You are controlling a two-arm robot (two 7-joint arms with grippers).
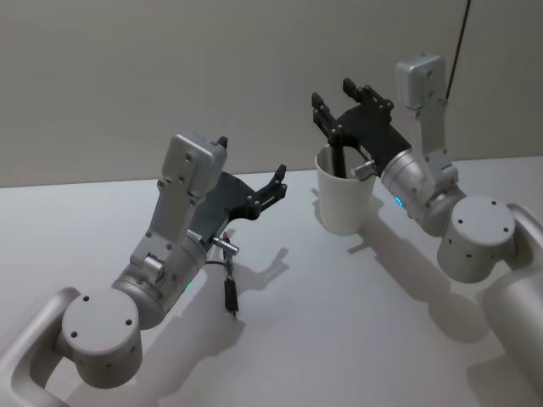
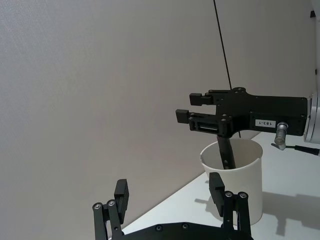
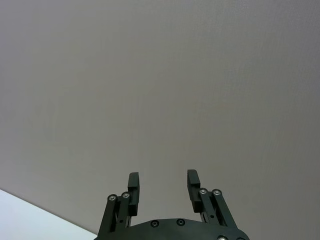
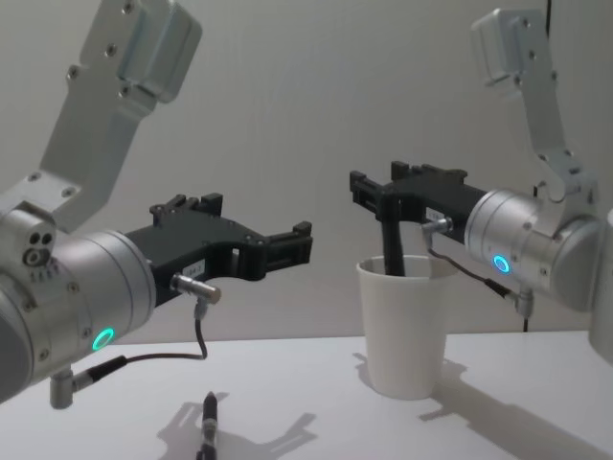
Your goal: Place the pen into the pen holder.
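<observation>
One pen holder [image 1: 344, 203], one pen [image 1: 339, 158] — one left gripper [image 1: 277, 181], one right gripper [image 1: 333, 95]

single legible marking, small white rectangular label [image 2: 265, 122] with black printed characters reading 183-1, stuck on the flat black body of the right gripper [image 2: 189, 107], just beside its silver plug connector [image 2: 281, 131], left wrist view

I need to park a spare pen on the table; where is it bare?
Bare table lies in front of the pen holder, between the left arm's dangling cable and the right arm. Crowded over the holder: the right gripper, fingers open, hangs above the pen; the left gripper, also open, hovers to its left.
</observation>
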